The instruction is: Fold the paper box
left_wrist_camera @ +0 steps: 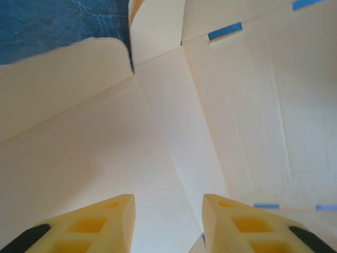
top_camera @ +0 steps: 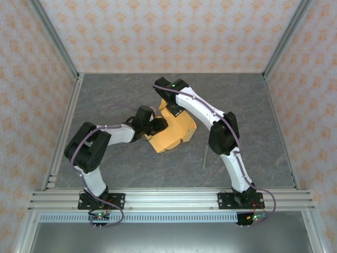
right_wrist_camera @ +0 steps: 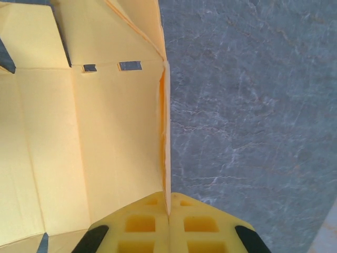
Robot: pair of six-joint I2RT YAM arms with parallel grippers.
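The paper box [top_camera: 171, 134] is an orange-tan card sheet with flaps, lying partly folded in the middle of the table. My left gripper [left_wrist_camera: 168, 221] stands open right over its pale inner panels [left_wrist_camera: 174, 132], with a crease running between the yellow fingers [left_wrist_camera: 108, 224] and nothing pinched. My right gripper [right_wrist_camera: 169, 211] is shut on the thin upright wall [right_wrist_camera: 166, 132] of the paper box, the card edge caught between its pads. In the top view the left gripper [top_camera: 158, 125] meets the box from the left and the right gripper [top_camera: 169, 108] from behind.
A thin greenish stick [top_camera: 205, 157] lies on the grey table [top_camera: 253, 105] right of the box. Patterned walls and metal posts [top_camera: 55, 39] ring the work area. An aluminium rail [top_camera: 168, 199] crosses the near edge by the arm bases.
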